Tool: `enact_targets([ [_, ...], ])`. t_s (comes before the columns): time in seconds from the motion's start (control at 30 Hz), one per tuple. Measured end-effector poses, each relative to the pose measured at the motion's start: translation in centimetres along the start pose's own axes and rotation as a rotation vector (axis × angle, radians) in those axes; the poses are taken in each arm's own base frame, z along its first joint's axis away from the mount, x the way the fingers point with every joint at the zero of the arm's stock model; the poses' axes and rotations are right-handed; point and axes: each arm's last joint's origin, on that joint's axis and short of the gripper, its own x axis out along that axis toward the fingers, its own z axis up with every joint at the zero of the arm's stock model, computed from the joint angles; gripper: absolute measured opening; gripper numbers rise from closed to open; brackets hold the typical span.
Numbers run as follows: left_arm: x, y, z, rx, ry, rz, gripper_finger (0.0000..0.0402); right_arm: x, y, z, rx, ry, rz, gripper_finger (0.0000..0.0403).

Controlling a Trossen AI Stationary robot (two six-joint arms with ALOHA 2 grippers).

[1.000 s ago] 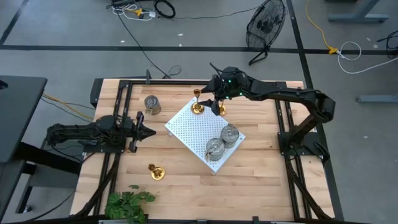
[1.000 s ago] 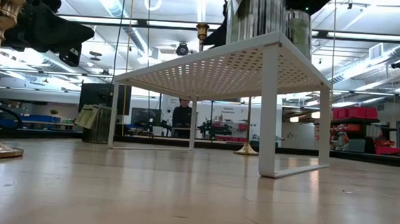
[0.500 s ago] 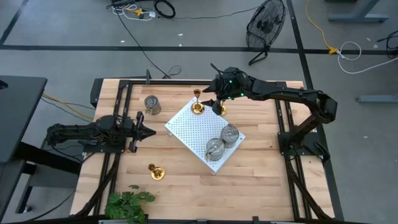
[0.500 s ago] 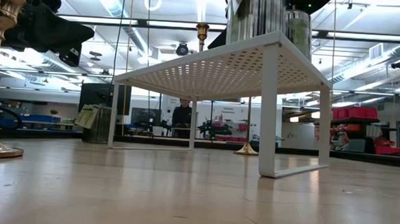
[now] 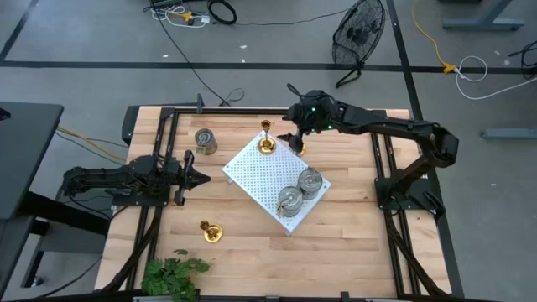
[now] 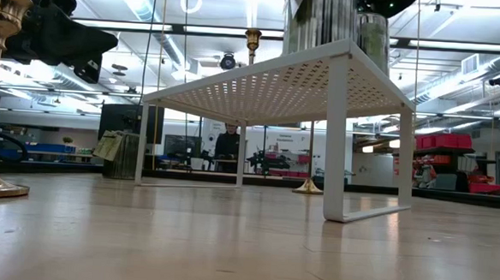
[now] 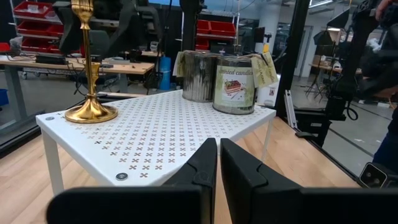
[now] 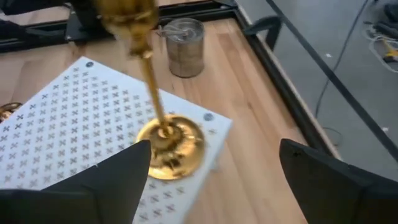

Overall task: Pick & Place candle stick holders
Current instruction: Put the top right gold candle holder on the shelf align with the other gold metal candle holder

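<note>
Overhead inspection first: right pincer [image 5: 295,139] sits at the far corner of the white perforated board [image 5: 273,179], just beside a brass candle stick holder [image 5: 266,144] that stands upright on that corner. The holder lies on the pincer's side toward the left arm, its long axis vertical. Two silver-grey candle tins stand together on the board's opposite end; a third silver-grey tin [image 5: 205,140] rests on the bare counter [image 5: 352,218] beyond the board, and another brass holder [image 5: 210,231] stands on the counter nearer the plant [image 5: 172,275]. Left pincer [image 5: 200,178] waits well apart, level with the board's near-left edge.

Low view: a brass stem top [image 6: 253,39] rises above the board's far edge — upright, nothing seen gripping it.

Left wrist view: this arm's fingers [image 7: 205,163] are pressed together, holding nothing, aimed at the board's edge.

Right wrist view: the fingers [image 8: 124,168] stand wide to either side of the brass holder's base [image 8: 169,140], clear of the stem — no contact visible. Judgement: the holder looks set down and released; the left arm is the nearer one to the third silver-grey tin and to the brass holder near the plant.
</note>
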Motion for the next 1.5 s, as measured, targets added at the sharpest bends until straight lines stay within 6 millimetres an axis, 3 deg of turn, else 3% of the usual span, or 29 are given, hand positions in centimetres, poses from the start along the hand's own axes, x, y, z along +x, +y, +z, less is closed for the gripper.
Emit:
enact_targets([
  [0.23, 0.0, 0.0, 0.0, 0.0, 0.0, 0.0, 0.0025, -2.2, -1.4, -0.2, 0.025, 0.032, -0.078, 0.0362],
  [0.47, 0.0, 0.0, 0.0, 0.0, 0.0, 0.0, 0.0025, -2.7, -2.9, -1.4, 0.064, 0.135, -0.108, 0.0356],
  [0.87, 0.0, 0.0, 0.0, 0.0, 0.0, 0.0, 0.0025, -1.5, -2.6, -4.8, 0.059, 0.252, -0.086, 0.0354],
  [1.23, 0.0, 0.0, 0.0, 0.0, 0.0, 0.0, 0.0025, -1.3, -2.7, -4.5, 0.036, 0.217, -0.091, 0.0347],
  [1.5, 0.0, 0.0, 0.0, 0.0, 0.0, 0.0, 0.0025, -1.3, -2.7, -4.5, 0.035, 0.211, -0.092, 0.0292],
])
